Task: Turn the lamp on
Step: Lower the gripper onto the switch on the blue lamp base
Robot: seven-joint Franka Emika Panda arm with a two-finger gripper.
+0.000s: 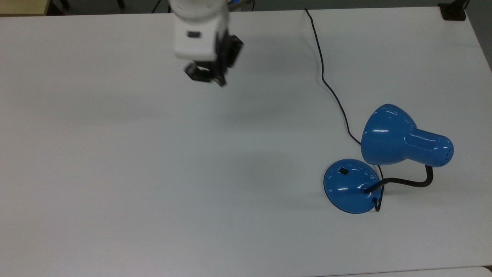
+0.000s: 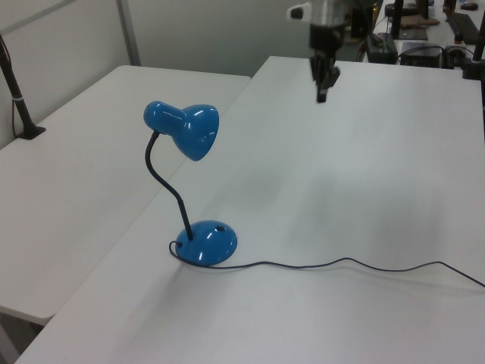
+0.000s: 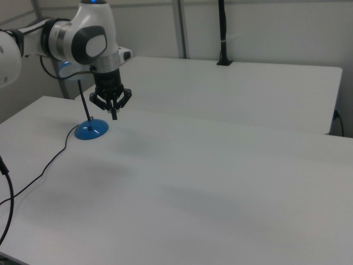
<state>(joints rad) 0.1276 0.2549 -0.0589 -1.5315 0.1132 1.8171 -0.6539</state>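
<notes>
Blue and glossy, the lamp [image 1: 388,157] stands near the tabletop's [image 1: 153,173] edge at the top view's lower right, its switch [image 1: 343,171] facing up on the base, free to be pressed from above. We count one lamp, one switch, one cord [image 1: 326,82]. Our tool [image 3: 114,113] hangs well apart, fingers pinched together, holding nothing, probably for poking.

No legible text, labels or nos. anywhere
</notes>
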